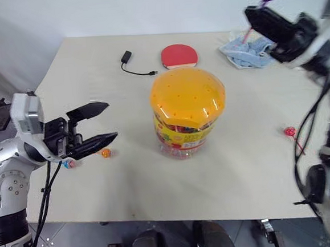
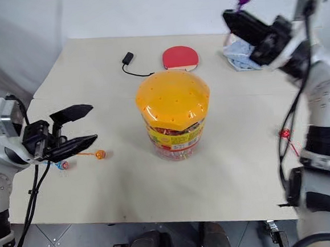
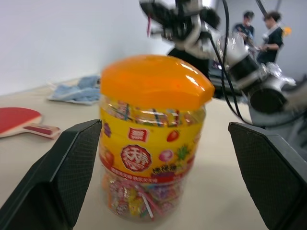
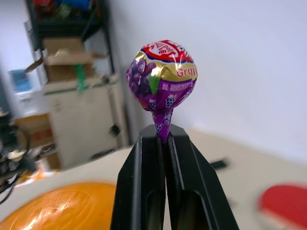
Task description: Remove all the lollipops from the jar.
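**Purple lollipop held aloft; jar lidded**

Beige worktop (image 1: 93, 77) carries the jar (image 1: 186, 117) at centre, orange lid on. Right hand (image 4: 165, 136) is pressed together on the purple lollipop (image 4: 161, 79), raised above the far right corner. Left hand (image 1: 99, 126) stands spread beside the jar. Orange lollipop (image 1: 105, 153), blue lollipop (image 1: 71, 163) and red lollipop (image 1: 290, 131) lie on the worktop.

We see the left gripper (image 1: 99, 126) held well above the table at the robot's left, pointing roughly level toward the right, jaws spread wide with nothing between them. The right gripper (image 1: 252, 13) is raised high at the far right, angled up and leftward, jaws pinched tight on the purple lollipop (image 4: 161, 76) just under its head. The right forearm looks bent back, though it's partly cropped.
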Robot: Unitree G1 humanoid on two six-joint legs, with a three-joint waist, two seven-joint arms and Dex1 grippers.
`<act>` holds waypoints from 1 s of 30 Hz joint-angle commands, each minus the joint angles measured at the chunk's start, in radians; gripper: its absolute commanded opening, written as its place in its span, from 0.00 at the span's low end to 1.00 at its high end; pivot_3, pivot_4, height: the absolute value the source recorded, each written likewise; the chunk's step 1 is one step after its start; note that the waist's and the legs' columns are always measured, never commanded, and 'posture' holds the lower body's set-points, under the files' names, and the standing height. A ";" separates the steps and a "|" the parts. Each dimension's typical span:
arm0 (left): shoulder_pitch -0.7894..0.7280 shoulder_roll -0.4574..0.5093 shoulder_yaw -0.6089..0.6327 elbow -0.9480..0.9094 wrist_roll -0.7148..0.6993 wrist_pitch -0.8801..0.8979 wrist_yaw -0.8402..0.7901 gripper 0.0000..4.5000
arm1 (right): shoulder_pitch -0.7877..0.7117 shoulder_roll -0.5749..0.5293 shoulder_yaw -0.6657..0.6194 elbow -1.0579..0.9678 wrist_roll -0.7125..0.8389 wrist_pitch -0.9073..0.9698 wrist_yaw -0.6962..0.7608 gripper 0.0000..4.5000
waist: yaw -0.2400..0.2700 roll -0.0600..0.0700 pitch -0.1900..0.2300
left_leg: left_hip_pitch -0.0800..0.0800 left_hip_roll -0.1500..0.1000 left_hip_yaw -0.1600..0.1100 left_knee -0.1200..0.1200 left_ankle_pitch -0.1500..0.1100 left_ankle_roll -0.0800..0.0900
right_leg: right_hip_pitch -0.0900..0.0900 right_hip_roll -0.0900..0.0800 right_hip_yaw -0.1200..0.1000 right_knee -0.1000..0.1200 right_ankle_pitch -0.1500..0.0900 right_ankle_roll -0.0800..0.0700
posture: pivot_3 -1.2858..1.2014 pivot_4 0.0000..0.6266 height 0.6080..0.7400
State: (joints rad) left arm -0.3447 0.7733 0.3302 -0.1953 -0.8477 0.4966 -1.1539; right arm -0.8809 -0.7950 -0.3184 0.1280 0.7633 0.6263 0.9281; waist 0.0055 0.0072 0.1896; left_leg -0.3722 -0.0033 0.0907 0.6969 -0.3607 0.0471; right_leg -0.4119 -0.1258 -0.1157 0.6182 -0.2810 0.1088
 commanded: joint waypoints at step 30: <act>0.065 0.075 -0.037 0.036 0.171 -0.067 -0.050 1.00 | 0.781 -0.258 -0.073 -0.034 -0.384 -0.146 0.042 0.85 | -0.004 0.003 0.001 | 0.002 0.002 0.005 0.001 0.000 0.001 | 0.002 -0.001 0.001 -0.004 0.002 0.003 | 0.52 0.24 1.00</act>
State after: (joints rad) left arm -0.2920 0.8315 0.2574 -0.1483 -0.6849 0.4478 -1.2103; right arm -0.1085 -1.0331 -0.3093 0.1231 0.3462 0.5587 0.9129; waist 0.0016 0.0101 0.1909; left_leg -0.3701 -0.0012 0.0955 0.6973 -0.3610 0.0481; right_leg -0.4100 -0.1261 -0.1149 0.6140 -0.2794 0.1117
